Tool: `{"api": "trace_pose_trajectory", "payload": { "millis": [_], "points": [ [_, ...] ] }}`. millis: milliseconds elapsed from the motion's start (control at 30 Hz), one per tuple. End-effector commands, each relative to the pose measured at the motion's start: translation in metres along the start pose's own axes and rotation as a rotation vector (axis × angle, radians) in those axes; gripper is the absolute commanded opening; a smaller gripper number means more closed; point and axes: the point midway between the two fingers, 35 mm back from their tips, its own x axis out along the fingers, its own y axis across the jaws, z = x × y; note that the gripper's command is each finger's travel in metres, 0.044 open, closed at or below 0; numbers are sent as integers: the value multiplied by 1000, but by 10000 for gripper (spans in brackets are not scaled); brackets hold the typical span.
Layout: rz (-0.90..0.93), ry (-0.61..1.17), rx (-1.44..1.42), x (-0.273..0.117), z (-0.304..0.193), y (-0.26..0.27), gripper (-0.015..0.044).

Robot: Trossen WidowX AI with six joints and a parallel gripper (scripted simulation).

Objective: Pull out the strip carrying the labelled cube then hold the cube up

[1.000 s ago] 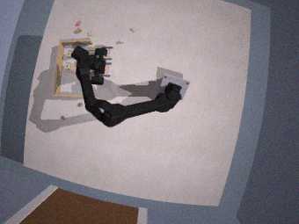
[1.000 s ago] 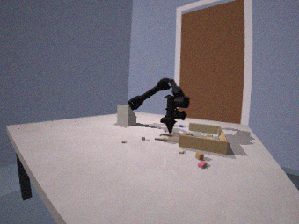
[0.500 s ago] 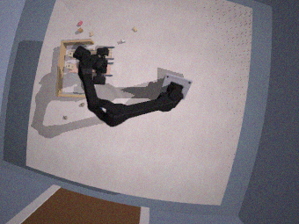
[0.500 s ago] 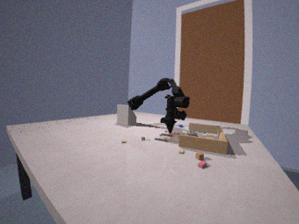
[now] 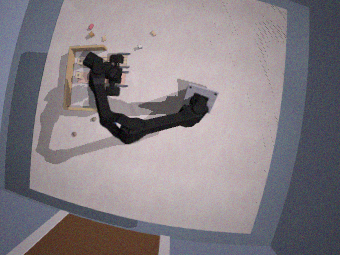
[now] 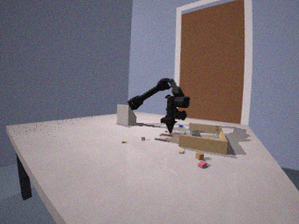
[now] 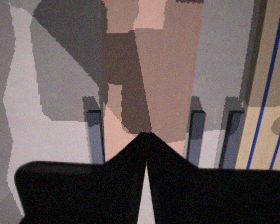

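Note:
My gripper (image 6: pixel 171 133) (image 7: pixel 146 138) is shut and empty, pointing down just over the pink strip (image 7: pixel 172 85) (image 5: pixel 125 79). Whether its tips touch the strip cannot be told. A tan strip (image 7: pixel 259 130) (image 5: pixel 124 59) with blue lines lies parallel at the right in the wrist view. Both strips stick out of the open side of a wooden-walled box (image 5: pixel 69 83) (image 6: pixel 202 144). Small pale blocks (image 5: pixel 78 75) show inside the box. The arm hides part of the box, and no label can be made out on any block. Whether either strip is in one piece cannot be told.
Dark rails (image 7: pixel 96 135) (image 7: pixel 197 132) (image 7: pixel 233 135) stand beside the strips. Outside the box lie a red block (image 5: pixel 91 27) (image 6: pixel 202 164), a brown block (image 5: pixel 90 34) (image 6: pixel 200 155), a grey block (image 5: pixel 139 47) (image 6: pixel 143 139) and several other small pieces.

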Motion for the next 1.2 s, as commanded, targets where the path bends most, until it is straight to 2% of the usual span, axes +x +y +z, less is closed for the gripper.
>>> {"api": "trace_pose_trajectory", "payload": {
  "millis": [0,500,1167],
  "points": [
    [5,5,-1,4,1,2,0],
    [5,5,-1,6,2,0,0],
    [5,6,0,7,-29,-3,0]
  ]
}}
